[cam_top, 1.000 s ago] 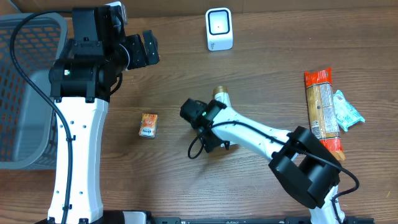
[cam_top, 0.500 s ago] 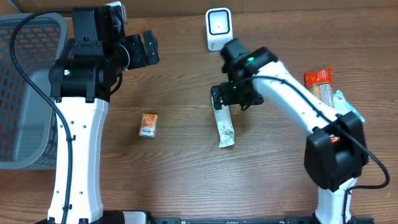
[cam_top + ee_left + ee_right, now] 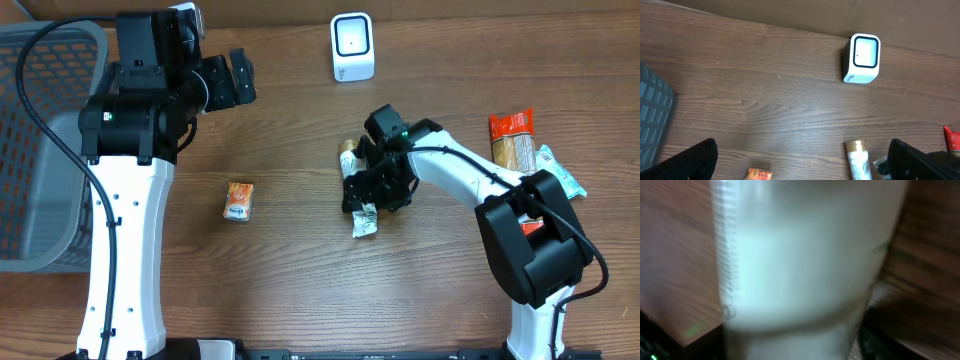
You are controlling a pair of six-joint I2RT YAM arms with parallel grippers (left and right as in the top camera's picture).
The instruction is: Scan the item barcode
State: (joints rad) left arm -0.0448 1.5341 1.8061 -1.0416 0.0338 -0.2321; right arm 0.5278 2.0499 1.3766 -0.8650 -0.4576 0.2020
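Hovering low over tube (image 3: pixel 364 220) at table centre: right gripper (image 3: pixel 378 185), directly on top of it; open or clamped, cannot tell. Scanner (image 3: pixel 352 47) well apart, at far edge. Left gripper (image 3: pixel 228 80) fingers spread wide, empty.
Left wrist: tube's gold cap at bottom edge, scanner above.
Right wrist: blurred white tube fills frame.

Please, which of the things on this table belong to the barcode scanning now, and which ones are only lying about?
For the job:
- white tube with a gold cap
- white scanner
- right pincer, down over the tube

Only lying about:
- small orange packet
- long cracker pack
- teal sachet
- grey basket
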